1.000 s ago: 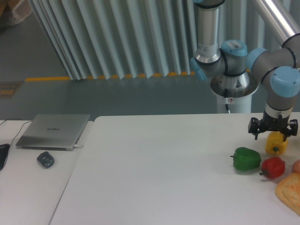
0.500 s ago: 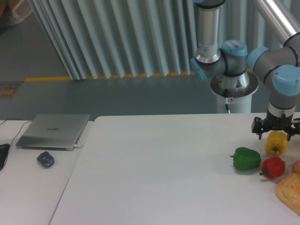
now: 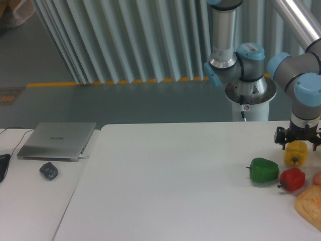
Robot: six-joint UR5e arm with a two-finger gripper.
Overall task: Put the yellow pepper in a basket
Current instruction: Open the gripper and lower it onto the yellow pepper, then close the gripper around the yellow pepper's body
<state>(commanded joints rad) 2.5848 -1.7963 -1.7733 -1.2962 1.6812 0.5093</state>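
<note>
Currently the gripper stands directly over the yellow pepper near the right edge of the table, its jaws open. They are not pressed onto the pepper; whether they straddle it or are still above it cannot be told from this view.

Change noted: over the last second the gripper has shifted slightly toward the right edge in the view, the yellow pepper keeping its place on the table. That suggests, as a judgement, that the pepper is neither held nor being carried; it has not been lifted off the surface.

Surroundings: the green bell pepper lies just inward of the yellow one, toward the front edge. The red bell pepper sits beside it, nearer the right edge. Both appear undisturbed. An orange-yellow woven object, cut by the frame at the front-right corner, may be the basket; too little shows to be certain. A closed laptop and a small dark object rest on the adjoining surface at the far left.

Assessment: transport is not yet under way; placement is not yet done.
</note>
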